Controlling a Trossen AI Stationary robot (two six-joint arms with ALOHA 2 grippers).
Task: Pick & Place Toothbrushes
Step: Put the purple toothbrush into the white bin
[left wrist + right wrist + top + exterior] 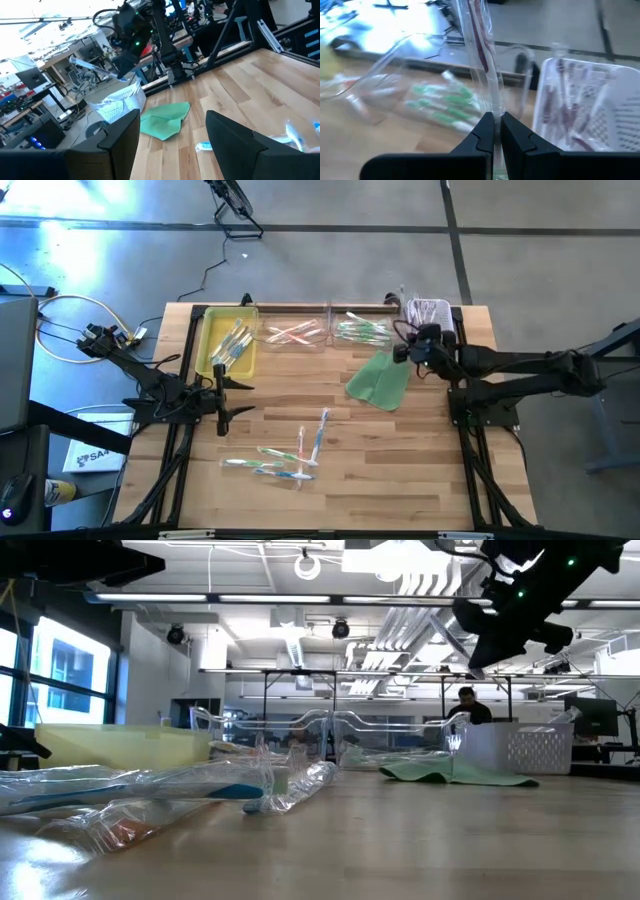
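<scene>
Pinching a glossy crinkled-wrapper toothbrush [481,45] (purple-stemmed), the right hand [494,131] hangs to the left of the white mesh basket [600,105].

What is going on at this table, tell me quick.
The robot is sorting wrapped toothbrushes by colour. The right gripper is shut on a purple toothbrush in a clear wrapper, held up near the white perforated basket at the table's far right corner. The left gripper waits open beside the yellow tray. Loose toothbrushes lie on the near side of the wooden table, a flat green cloth farther back.
</scene>
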